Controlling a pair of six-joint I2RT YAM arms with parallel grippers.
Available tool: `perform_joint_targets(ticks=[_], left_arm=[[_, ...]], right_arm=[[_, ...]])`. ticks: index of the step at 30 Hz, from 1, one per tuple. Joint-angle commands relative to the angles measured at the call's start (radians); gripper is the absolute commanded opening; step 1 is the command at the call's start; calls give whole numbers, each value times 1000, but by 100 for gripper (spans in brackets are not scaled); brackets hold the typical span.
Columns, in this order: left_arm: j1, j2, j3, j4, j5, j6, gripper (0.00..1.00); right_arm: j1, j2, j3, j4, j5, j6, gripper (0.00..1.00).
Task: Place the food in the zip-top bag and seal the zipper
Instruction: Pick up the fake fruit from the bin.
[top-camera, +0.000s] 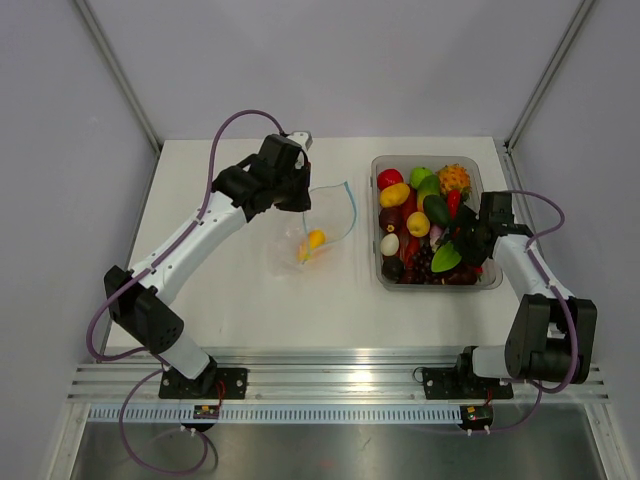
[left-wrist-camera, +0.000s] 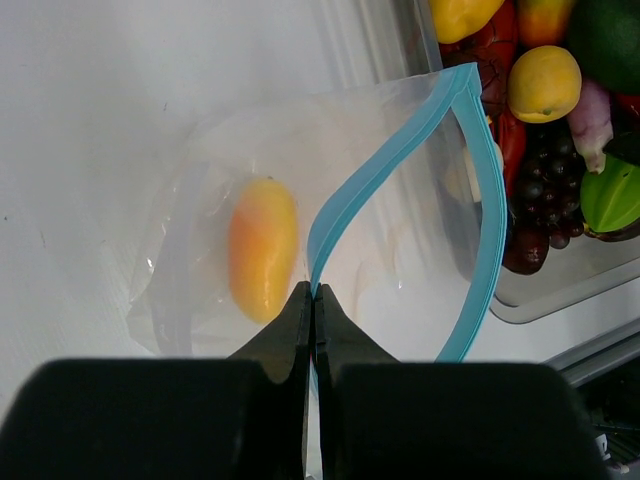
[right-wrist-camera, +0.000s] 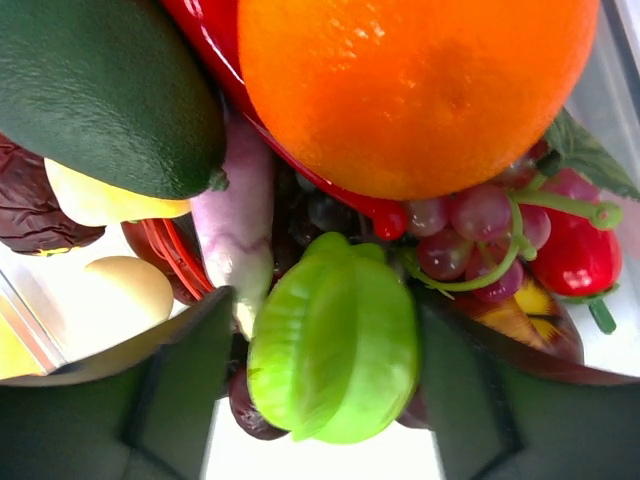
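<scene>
The zip-top bag (top-camera: 318, 232) lies mid-table with its mouth standing open, and one yellow-orange piece of food (left-wrist-camera: 262, 245) is inside it. My left gripper (left-wrist-camera: 313, 290) is shut on the blue zipper (left-wrist-camera: 400, 150) at the left edge of the mouth, holding that edge up. Over the tub of food, my right gripper (right-wrist-camera: 325, 335) is open around a green star fruit (right-wrist-camera: 335, 340). The right finger (right-wrist-camera: 470, 370) is against the fruit and the left finger (right-wrist-camera: 190, 350) stands a sliver off it. The star fruit (top-camera: 446, 257) sits at the tub's near end.
A rigid clear tub (top-camera: 491, 281) at the right holds several toy fruits. Among them are an orange (right-wrist-camera: 420, 90), a dark green avocado (right-wrist-camera: 100, 90), red grapes (right-wrist-camera: 480, 215) and a small pineapple (top-camera: 454, 178). The open bag mouth faces the tub.
</scene>
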Motion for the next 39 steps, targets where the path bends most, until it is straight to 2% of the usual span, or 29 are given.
perform_joint_targets(ticks=[1, 3, 4, 7, 17, 23, 27, 28, 29, 34, 39], left_arm=[[-8, 1, 10, 50, 12, -6, 0], [-10, 2, 10, 52, 12, -6, 0], [-10, 1, 10, 52, 12, -6, 0], [-15, 1, 9, 58, 14, -12, 0], [-28, 14, 9, 75, 18, -20, 0], [-36, 19, 12, 75, 23, -23, 0], [-38, 25, 15, 75, 22, -26, 0], [-38, 27, 15, 73, 22, -28, 0], [-38, 28, 15, 69, 23, -31, 0], [-38, 10, -11, 73, 23, -41, 0], [-38, 2, -7, 63, 22, -43, 0]], right_arm=[[-4, -29, -18, -14, 1, -4, 74], [-4, -54, -18, -23, 3, -4, 65], [-4, -62, -16, -26, 3, -4, 54], [-4, -94, -15, -45, -2, -4, 43], [-4, -224, 53, -140, -21, -10, 43], [2, -305, 154, -157, -146, 2, 41], [100, -345, 252, -121, -155, 47, 41], [198, -338, 296, -115, -144, 62, 42], [240, -326, 319, -109, -132, 67, 42], [476, -175, 457, -52, -52, 93, 42], [614, -14, 540, -9, 18, 97, 42]])
